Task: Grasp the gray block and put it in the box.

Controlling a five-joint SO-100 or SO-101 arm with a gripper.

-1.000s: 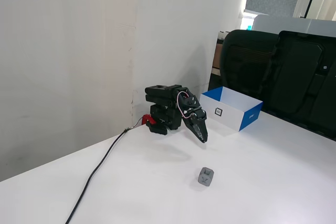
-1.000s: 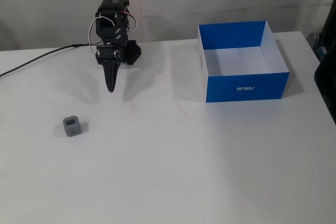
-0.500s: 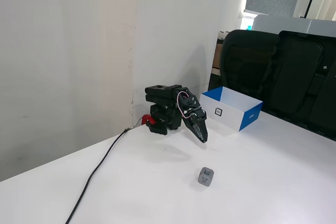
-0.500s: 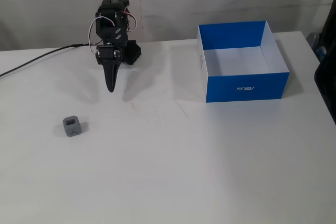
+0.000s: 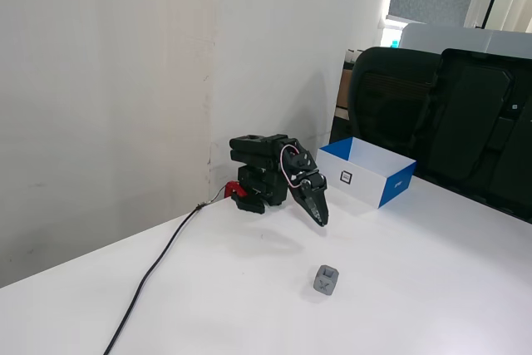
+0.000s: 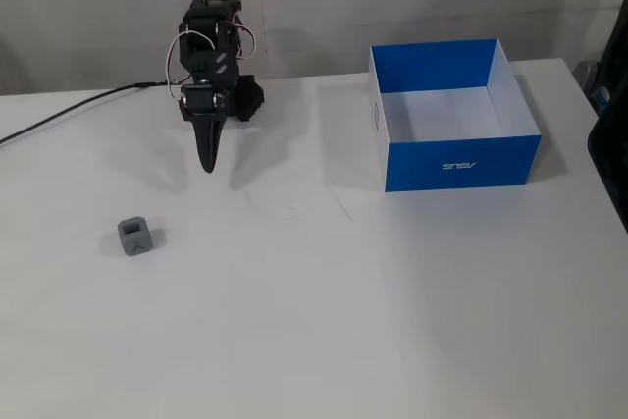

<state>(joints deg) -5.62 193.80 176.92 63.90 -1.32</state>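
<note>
Arm (image 6: 211, 41): folded low at the rear of the white table (image 6: 324, 321), close to the wall, black body with white and red wiring looped over the upper joint

Gripper (image 6: 207, 166): pointed downward and forward off the folded arm, tip raised above the table surface, clear of all objects. Fingers pressed together into a single tapered point in both fixed views, nothing held between them. Same gripper in the angled fixed view (image 5: 320, 221): tip directed toward the table, shadow cast on the surface beneath

Gray block (image 6: 136, 236): resting on the table, upright, notched top facing up, embossed mark on the face toward the camera. Position in this fixed view: forward and left of the gripper tip, well apart from it. In the angled fixed view (image 5: 327, 279): nearer the camera than the gripper, standing alone on bare table

Box (image 6: 461, 158): open-topped, blue outer walls, white interior, small white logo on the near blue wall. Position in this fixed view: right half of the table, rear area, well apart from both arm and block. Interior empty as far as visible. In the angled fixed view (image 5: 359, 180): white long side with a small square dark logo, blue end wall at right, placed just beyond the arm

Black cable (image 5: 158, 268): running from the arm base across the table toward the near left edge

Black chair (image 5: 391, 106): behind the box at the far table edge
</note>
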